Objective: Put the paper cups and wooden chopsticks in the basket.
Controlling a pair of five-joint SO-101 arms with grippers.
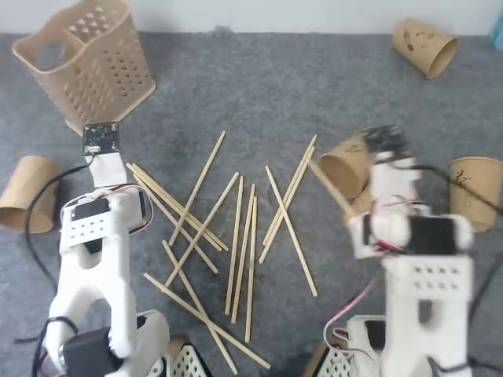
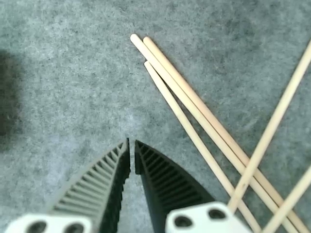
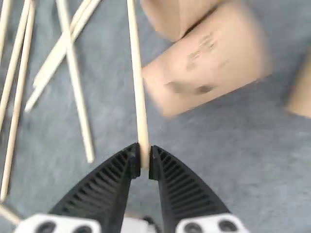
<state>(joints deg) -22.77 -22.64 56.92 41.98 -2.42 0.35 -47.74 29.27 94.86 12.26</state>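
1. On the grey desk (image 1: 314, 86), the wooden chopsticks (image 1: 236, 236) lie loose and crossed between the two arms. They are well apart from the basket (image 1: 118, 78) at the far left corner.
2. The right gripper (image 3: 142, 158) is pinched narrow on one chopstick (image 3: 137, 87) near its end, just beside a tipped paper cup (image 3: 214, 63).
3. The left gripper (image 2: 132, 145) is nearly closed on nothing and hovers over bare desk beside three chopstick ends (image 2: 141, 43).
4. By their look, the sticks are light, stiff and smooth. Held at the end they may swing, so a mid-length pinch suits better.
5. The cups look light and thin-walled, so they would crush easily. The rim is likely the firmest hold.
6. The basket's divided compartments look bare. The far cup (image 1: 424, 45) lies on its side with nothing visible inside.
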